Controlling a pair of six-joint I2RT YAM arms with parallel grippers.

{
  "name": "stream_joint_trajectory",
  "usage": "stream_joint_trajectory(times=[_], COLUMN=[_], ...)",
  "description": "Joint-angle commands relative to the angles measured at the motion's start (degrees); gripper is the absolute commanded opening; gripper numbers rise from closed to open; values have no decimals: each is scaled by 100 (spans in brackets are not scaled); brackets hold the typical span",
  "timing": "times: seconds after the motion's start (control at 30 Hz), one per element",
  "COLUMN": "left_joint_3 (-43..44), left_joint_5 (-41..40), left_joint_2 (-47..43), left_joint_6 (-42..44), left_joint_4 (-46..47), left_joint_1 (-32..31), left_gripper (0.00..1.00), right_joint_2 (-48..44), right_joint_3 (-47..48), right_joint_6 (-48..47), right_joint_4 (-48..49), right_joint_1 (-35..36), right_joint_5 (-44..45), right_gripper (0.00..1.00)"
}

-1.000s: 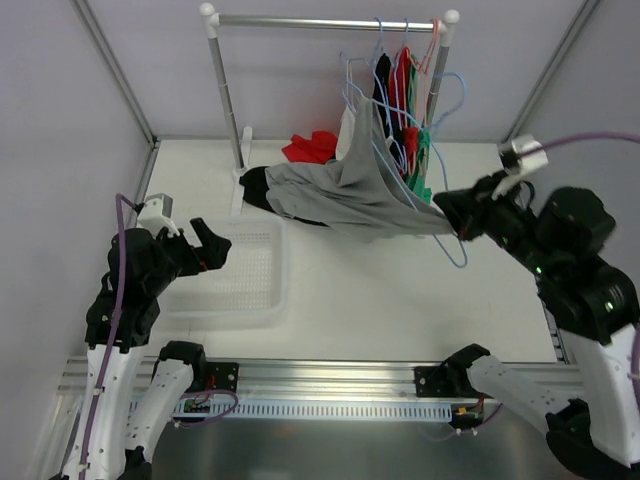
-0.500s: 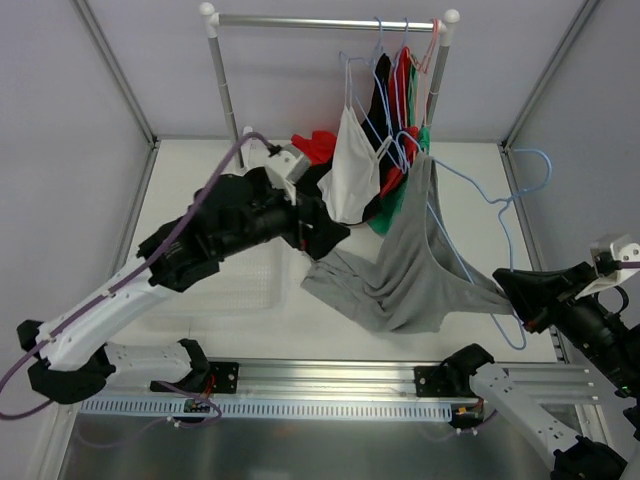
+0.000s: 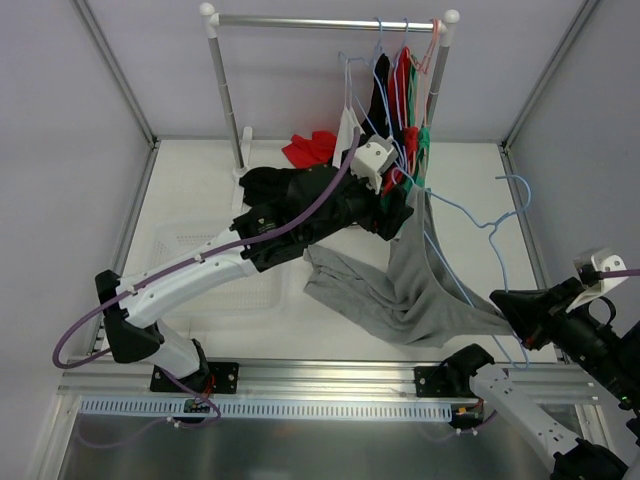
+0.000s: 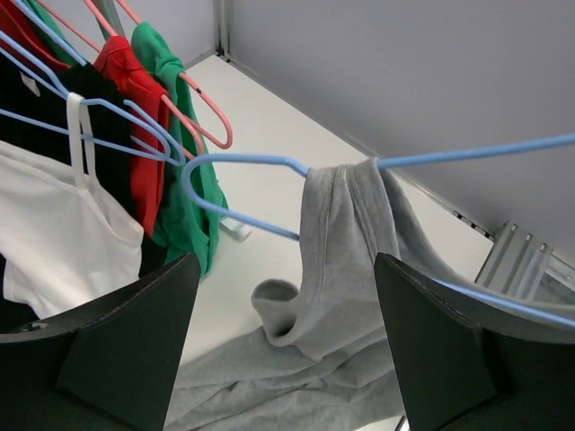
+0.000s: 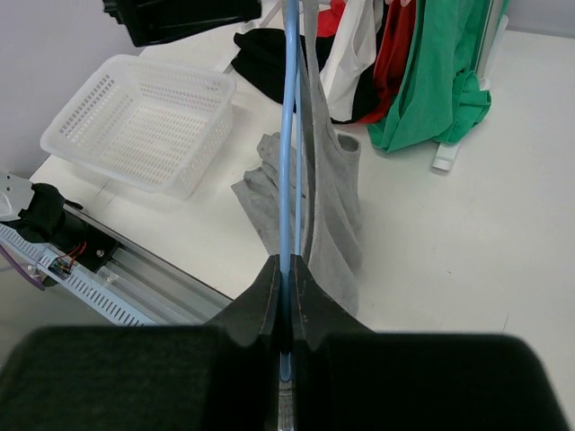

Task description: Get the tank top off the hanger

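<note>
Grey tank top (image 3: 400, 290) — hem on table (image 3: 200, 190).

One grey fabric tank top (image 3: 400, 300), one light-blue wire hanger (image 5: 288, 135) carrying it, one white perforated plastic basket (image 5: 135, 126), one silver metal clothes rail (image 3: 320, 20). At least four other garments (image 4: 63, 224) hang there.

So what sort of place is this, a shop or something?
Probably a robotics test booth, not a home: a small clothes rack stands on a white table walled by plain panels, with robot arms bolted to its edge.
</note>
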Motion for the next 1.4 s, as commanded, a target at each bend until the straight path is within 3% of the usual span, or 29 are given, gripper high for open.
stream_joint_trajectory(times=[0.0,0.13,0.23,0.27,0.33,0.37,0.47,0.57,0.93,1.2,1.37], left_joint_3=[315,315,332,341,341,341,263,105,-309,-335,-730], left_joint_5=[32,366,516,464,376,341,17,-414,-3594,-3563,-2055], left_joint_2=[193,369,510,571,607,615,554,344,-254,-404,-764], left_joint_6=[149,26,-27,-36,-62,-80,-150,-238,-475,-484,-721], left_joint_4=[520,722,881,907,925,934,960,986,1013,645,582], left_joint_1=[-55,-55,-55,-55,-55,-46,-55,-55,-28,139,235], left_gripper=[78,74,62,49,35,20,0,0,0,0,0], right_joint_2=[19,45,54,63,54,46,28,28,-367,-1157,-1730], right_joint_3=[-2,-28,-19,-2,7,-2,-133,-300,-827,-1231,-1767], right_joint_6=[40,-4,-30,-39,-57,-74,-100,-144,-531,-733,-742], right_joint_4=[163,181,198,198,190,190,190,198,558,1513,2429], right_joint_1=[25,17,17,17,17,25,25,17,17,17,17], right_joint_5=[-106,-97,-106,-115,-97,-80,34,70,-975,-1152,-1626], right_gripper=[0,0,0,0,0,0,0,0,0,0,0])
